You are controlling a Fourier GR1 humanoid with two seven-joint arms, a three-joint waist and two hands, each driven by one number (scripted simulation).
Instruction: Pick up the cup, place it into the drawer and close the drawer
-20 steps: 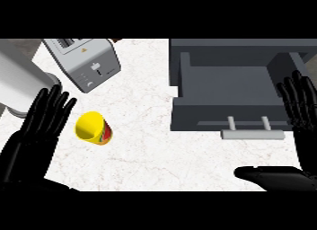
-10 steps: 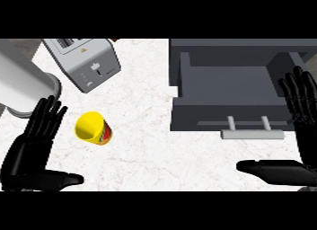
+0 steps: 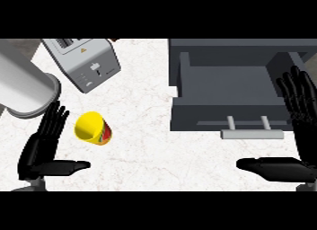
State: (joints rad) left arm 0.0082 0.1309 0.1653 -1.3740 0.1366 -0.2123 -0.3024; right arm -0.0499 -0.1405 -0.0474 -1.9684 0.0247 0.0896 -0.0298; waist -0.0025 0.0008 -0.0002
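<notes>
Left hand (image 3: 42, 143) lower, beside cup (image 3: 93, 128)

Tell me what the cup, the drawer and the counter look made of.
Cup: likely plastic, bright yellow, smooth, with a red patch low on its side.
Drawer: matte dark grey, painted metal or laminate; its pale grey handle looks metal.
Counter: white with faint grey veining, like marble.

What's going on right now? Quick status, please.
Left hand open beside yellow cup. Right hand open. Grey drawer open. Nothing between.
</notes>
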